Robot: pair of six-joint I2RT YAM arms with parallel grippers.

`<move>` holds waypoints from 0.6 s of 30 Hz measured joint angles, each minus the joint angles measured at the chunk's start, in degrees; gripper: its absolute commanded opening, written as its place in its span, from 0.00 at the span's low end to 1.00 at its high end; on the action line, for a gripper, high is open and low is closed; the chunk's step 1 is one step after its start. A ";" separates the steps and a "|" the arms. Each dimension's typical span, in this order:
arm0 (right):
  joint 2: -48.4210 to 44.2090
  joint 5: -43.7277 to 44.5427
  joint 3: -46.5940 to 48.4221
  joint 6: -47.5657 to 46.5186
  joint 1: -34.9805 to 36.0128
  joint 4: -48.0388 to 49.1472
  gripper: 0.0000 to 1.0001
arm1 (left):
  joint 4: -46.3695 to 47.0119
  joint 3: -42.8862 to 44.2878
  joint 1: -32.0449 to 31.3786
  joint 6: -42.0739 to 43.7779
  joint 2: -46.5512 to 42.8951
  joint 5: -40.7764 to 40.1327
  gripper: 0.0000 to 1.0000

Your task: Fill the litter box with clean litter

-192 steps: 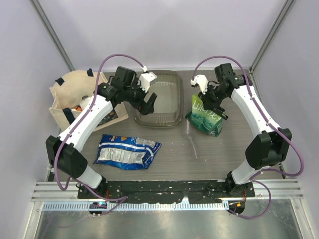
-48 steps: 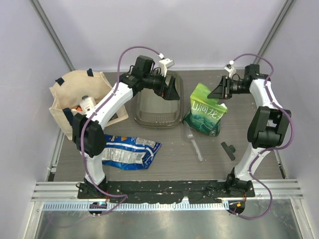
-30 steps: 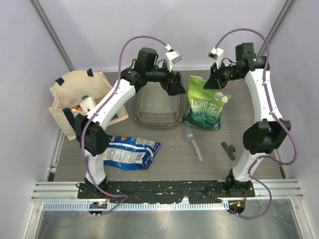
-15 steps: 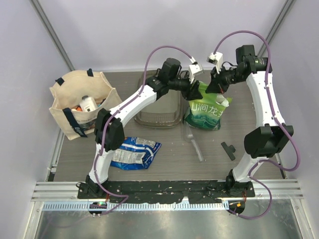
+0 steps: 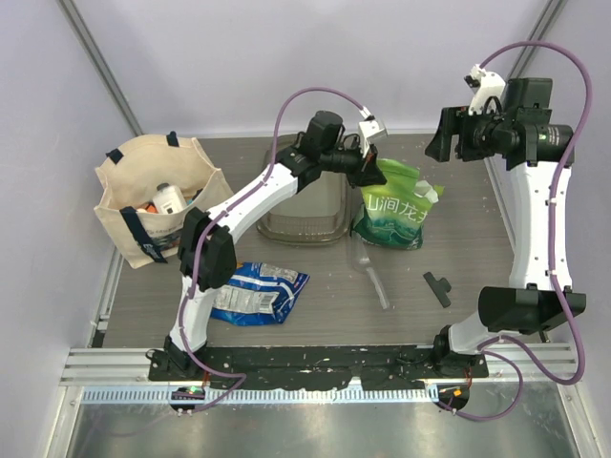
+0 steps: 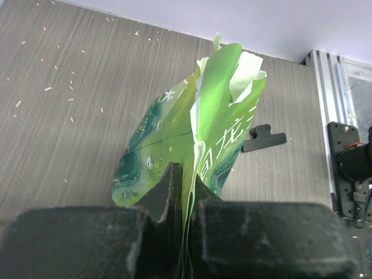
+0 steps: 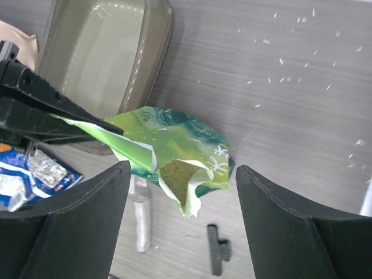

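The green-and-white bag [image 5: 391,215] stands upright on the table, just right of the litter box [image 5: 304,218]. My left gripper [image 5: 373,176] is shut on the bag's upper left edge; in the left wrist view the thin green film [image 6: 200,133] is pinched between the jaws [image 6: 187,195]. My right gripper [image 5: 437,135] hangs open, high above and to the right of the bag, holding nothing. Through its spread fingers [image 7: 183,167] I see the bag's open mouth with tan clean litter [image 7: 177,173] inside. The smoky litter box [image 7: 104,52] looks bare inside.
A black clip [image 5: 439,286] and a clear plastic scoop [image 5: 370,275] lie on the table in front of the bag. A blue crinkly packet [image 5: 243,291] lies front left. A beige tote bag [image 5: 153,196] stands at the far left.
My left gripper has reached over the litter box and shut on the bag's top. My right gripper has let go of the bag, opened, and lifted away up and to the right.
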 measured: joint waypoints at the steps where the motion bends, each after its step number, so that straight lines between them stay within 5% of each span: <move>1: -0.11 1.16 -0.17 1.75 0.09 -0.17 0.79 | 0.85 -0.98 0.04 -1.07 -0.48 -0.24 0.00; 18: 0.79 8.37 -14.05 11.34 0.72 -4.68 0.77 | 7.30 -10.69 -0.26 -9.94 -5.97 -3.61 0.00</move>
